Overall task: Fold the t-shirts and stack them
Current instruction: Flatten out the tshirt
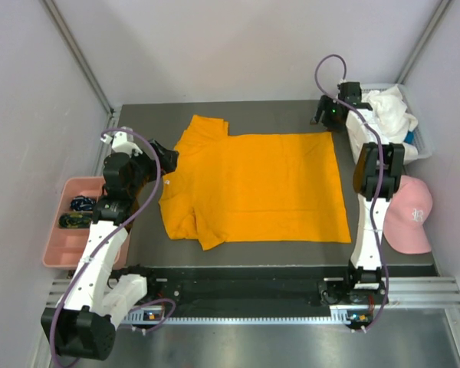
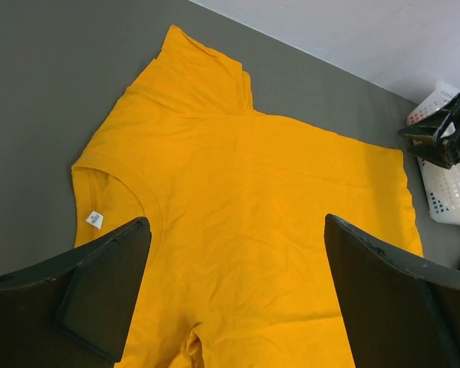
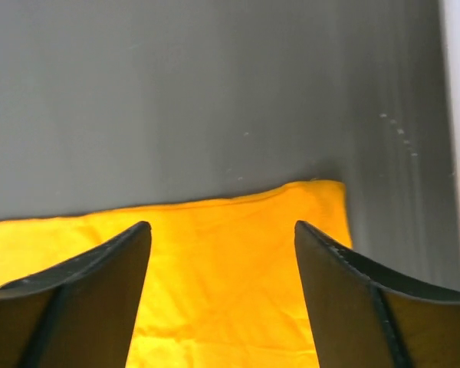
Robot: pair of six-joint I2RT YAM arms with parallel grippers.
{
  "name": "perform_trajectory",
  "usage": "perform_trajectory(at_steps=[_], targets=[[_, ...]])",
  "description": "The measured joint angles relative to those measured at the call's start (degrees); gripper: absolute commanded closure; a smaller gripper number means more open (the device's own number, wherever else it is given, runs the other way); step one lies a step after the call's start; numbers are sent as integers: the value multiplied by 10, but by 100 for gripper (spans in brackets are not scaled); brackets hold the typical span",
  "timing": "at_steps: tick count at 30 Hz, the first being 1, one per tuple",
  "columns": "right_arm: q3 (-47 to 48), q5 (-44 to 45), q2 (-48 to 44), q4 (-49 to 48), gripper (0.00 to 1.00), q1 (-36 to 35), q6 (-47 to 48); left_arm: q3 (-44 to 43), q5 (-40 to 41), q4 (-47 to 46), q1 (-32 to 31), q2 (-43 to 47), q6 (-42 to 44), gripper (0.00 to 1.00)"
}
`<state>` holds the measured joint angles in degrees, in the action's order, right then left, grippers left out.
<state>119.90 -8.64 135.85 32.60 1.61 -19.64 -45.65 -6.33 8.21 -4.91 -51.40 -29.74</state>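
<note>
On the grey table (image 1: 276, 115), pale walls (image 1: 238, 46) around, orange t-shirt (image 1: 261, 188) spread; left tool (image 2: 236, 222), right tool (image 3: 222, 225) agape.

Dark grey tabletop (image 1: 276, 115); orange t-shirt (image 1: 253, 184) spread out on it, collar end just beside left hand (image 1: 167, 159), far hem corner beneath right hand (image 1: 326, 116).

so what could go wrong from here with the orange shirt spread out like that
1. The near sleeve of the orange t-shirt looks rumpled; folding over it would likely trap creases.
2. The right gripper stands open over the far hem corner, close to the basket holding the white t-shirt; its arm might snag there.
3. The left gripper, open above the collar, may pinch only the top layer.
</note>
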Motion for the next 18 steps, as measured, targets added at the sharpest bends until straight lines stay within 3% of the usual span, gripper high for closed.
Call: perform_trajectory(at_steps=[9,18], targets=[[-167,-83,-94,-123,12,8,-14,-3,0,4,0,0,9,1],[-242,-198,-157,-167,10,-9,-6,-8,-12,10,0,3,12,1]])
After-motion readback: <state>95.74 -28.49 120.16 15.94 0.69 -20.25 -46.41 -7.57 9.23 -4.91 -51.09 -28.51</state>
